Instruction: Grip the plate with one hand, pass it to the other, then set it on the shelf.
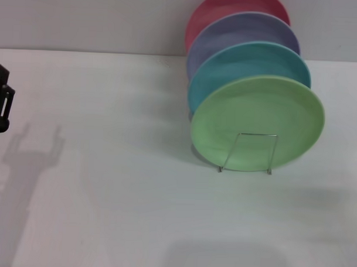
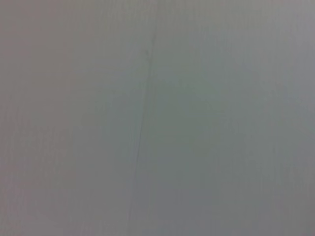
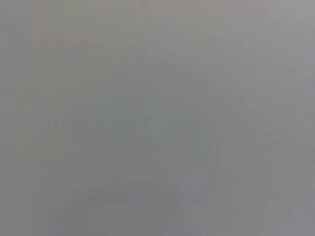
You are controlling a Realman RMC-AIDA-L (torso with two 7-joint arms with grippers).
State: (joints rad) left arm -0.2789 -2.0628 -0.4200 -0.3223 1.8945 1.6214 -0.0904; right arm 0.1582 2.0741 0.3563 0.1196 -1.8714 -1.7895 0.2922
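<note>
**Green plate racked, both arms clear**

Head view: I see the light green plate (image 1: pixel 258 123) standing tilted in the wire shelf (image 1: pixel 248 152) at about 3 o'clock on the white counter (image 1: pixel 106 195), frontmost of four; turquoise plate (image 1: pixel 251 71), lavender plate (image 1: pixel 246 36) and pink plate (image 1: pixel 230 9) line up behind. The left gripper (image 1: pixel 1 101) sits at 9 o'clock, holding nothing; its jaws stand part open.

Wrist views: both show only blank grey surface.
</note>
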